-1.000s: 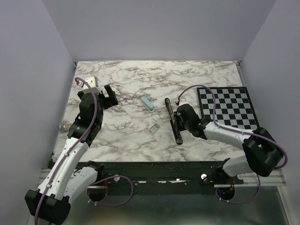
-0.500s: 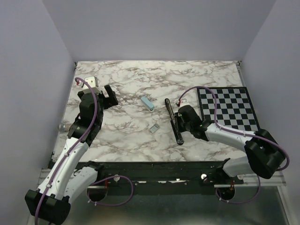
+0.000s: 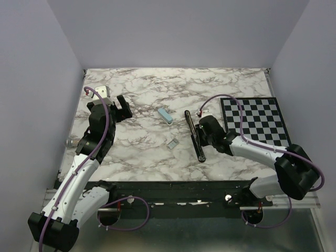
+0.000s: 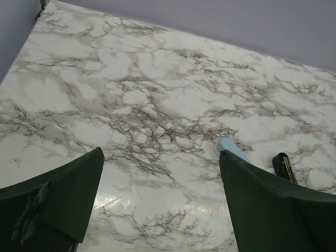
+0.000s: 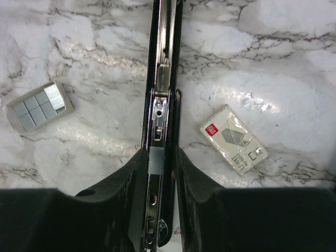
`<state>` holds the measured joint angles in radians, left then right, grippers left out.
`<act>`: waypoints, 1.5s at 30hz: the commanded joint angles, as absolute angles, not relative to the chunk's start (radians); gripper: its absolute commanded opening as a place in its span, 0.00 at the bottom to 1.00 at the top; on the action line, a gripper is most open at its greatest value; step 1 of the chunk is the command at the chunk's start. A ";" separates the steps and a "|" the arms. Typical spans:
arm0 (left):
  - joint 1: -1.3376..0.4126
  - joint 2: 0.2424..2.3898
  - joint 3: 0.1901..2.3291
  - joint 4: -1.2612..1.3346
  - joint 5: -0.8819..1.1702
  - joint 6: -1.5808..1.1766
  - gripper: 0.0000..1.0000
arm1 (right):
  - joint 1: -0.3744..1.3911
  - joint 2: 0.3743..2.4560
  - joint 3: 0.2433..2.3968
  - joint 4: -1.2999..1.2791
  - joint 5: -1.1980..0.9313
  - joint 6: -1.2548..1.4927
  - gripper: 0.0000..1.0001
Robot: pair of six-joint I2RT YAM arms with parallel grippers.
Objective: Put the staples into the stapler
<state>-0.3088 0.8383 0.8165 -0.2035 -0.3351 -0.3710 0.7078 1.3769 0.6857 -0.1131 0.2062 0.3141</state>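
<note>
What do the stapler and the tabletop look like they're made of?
The stapler: glossy black shell, plastic or painted metal, around a bright silvery metal channel with sharp glints. The tabletop: marble pattern, but the even glare suggests printed laminate or film, not certainly stone.

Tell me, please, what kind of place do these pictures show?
Probably a robot test cell, not an office: a marble-patterned table closed in by plain lilac walls, the left arm and right arm bolted at its near edge, and an opened stapler laid out.
</note>
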 commanded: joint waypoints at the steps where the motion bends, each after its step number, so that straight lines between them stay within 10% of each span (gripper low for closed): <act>1: -0.302 0.836 0.807 -0.186 -0.316 -0.376 0.99 | 0.684 1.402 0.764 -0.166 0.261 0.302 0.37; 45: -0.302 0.833 0.807 -0.184 -0.307 -0.379 0.99 | 0.658 1.428 0.779 -0.410 0.012 0.356 0.39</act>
<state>-0.3088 0.8383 0.8165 -0.2035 -0.3275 -0.3714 0.6590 1.4536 0.8028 -0.3714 0.0731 0.3458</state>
